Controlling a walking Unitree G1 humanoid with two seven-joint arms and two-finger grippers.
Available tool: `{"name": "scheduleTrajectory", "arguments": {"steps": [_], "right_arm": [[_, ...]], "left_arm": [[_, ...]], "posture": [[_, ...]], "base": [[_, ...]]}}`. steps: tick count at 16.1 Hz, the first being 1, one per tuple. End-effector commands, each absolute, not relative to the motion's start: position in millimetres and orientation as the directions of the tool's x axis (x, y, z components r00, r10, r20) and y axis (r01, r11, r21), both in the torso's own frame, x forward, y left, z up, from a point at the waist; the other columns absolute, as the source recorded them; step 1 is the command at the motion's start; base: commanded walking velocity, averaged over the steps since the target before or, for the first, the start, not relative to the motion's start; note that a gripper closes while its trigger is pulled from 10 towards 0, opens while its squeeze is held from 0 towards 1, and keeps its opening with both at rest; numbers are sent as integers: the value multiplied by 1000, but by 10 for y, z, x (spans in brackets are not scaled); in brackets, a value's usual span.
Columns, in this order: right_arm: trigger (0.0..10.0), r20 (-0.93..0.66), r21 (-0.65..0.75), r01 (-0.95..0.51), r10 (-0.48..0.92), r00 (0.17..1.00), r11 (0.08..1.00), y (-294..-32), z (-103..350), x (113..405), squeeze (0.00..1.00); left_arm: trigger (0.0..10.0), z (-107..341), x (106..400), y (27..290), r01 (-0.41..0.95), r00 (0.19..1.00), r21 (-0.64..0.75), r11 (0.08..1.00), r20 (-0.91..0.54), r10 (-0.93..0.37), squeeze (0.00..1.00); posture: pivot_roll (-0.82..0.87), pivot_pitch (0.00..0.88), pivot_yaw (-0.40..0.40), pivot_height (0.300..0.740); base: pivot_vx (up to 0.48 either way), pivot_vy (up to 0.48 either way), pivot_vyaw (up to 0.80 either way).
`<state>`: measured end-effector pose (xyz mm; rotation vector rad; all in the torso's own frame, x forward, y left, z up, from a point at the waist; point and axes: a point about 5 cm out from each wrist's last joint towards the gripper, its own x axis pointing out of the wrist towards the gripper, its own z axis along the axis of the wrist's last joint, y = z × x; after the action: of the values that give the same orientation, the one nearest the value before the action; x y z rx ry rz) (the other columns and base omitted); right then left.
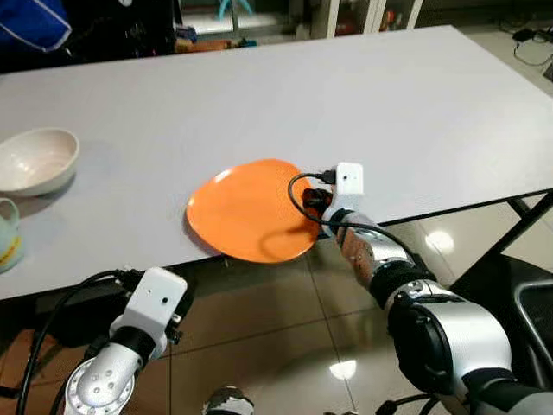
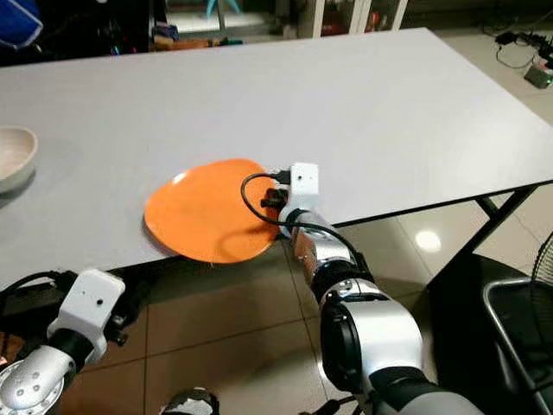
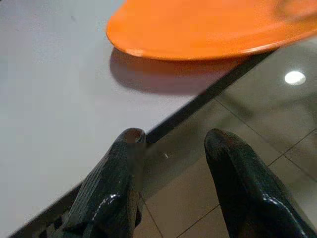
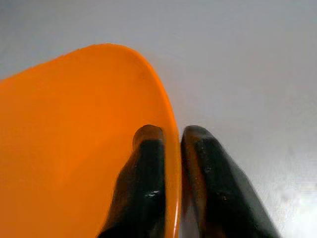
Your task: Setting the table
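The round glossy orange plate [image 1: 246,210] is held just above the near edge of the long pale grey table [image 1: 415,104], its front rim overhanging the edge above the tiled floor [image 1: 276,328]. The right gripper [image 4: 171,144] is pinching the plate's right-hand rim, one black finger on the upper face and the other on the outer side, the two pressed close on the rim. The left gripper [image 3: 171,163] is hanging below the table edge, left of the plate and apart from it, its two fingers spread and holding nothing. A shallow cream-coloured bowl [image 1: 34,160] is sitting at the table's left side, well apart from the plate, and a pale mug [image 1: 7,235] is standing just in front of it.
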<state>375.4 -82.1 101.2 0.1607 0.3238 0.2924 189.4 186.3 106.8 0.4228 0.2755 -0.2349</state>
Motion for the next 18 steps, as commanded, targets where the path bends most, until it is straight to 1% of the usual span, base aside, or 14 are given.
{"name": "scheduleTrajectory", "arguments": {"steps": [1,3,8,10,13,15,18], "right_arm": [[10000,-372,184,-237,291,881,954,-851,847,3678,1000],[10000,-375,160,-231,275,885,960,-881,844,3681,1000],[10000,-364,160,-187,234,902,969,-949,883,3715,1000],[10000,-353,128,-178,212,911,976,-965,917,3736,1000],[10000,-316,89,-169,189,930,981,-973,995,3776,1000],[10000,-267,41,-133,139,954,990,-1002,1079,3817,1000],[10000,-257,51,-92,102,961,994,-1023,1095,3825,1000]], "left_arm": [[10000,1084,1903,1826,282,936,369,886,-309,-169,0],[10000,1066,1887,1793,286,934,363,887,-313,-173,0],[10000,1071,1843,1785,284,932,362,888,-323,-166,0],[10000,1074,1829,1790,280,933,364,889,-323,-161,0],[10000,1074,1805,1786,277,932,362,890,-325,-157,0],[10000,1072,1789,1784,275,931,360,892,-330,-154,0],[10000,1068,1785,1784,275,930,357,893,-333,-153,0]], "posture": [[438,158,-8,740],[432,161,-13,740],[447,167,-17,740],[451,172,-17,740],[454,179,-19,740],[454,186,-20,740],[455,191,-21,740]], "base": [[0,0,0],[0,0,0],[0,0,0],[0,0,0],[0,0,0],[0,0,0],[0,0,0]]}}
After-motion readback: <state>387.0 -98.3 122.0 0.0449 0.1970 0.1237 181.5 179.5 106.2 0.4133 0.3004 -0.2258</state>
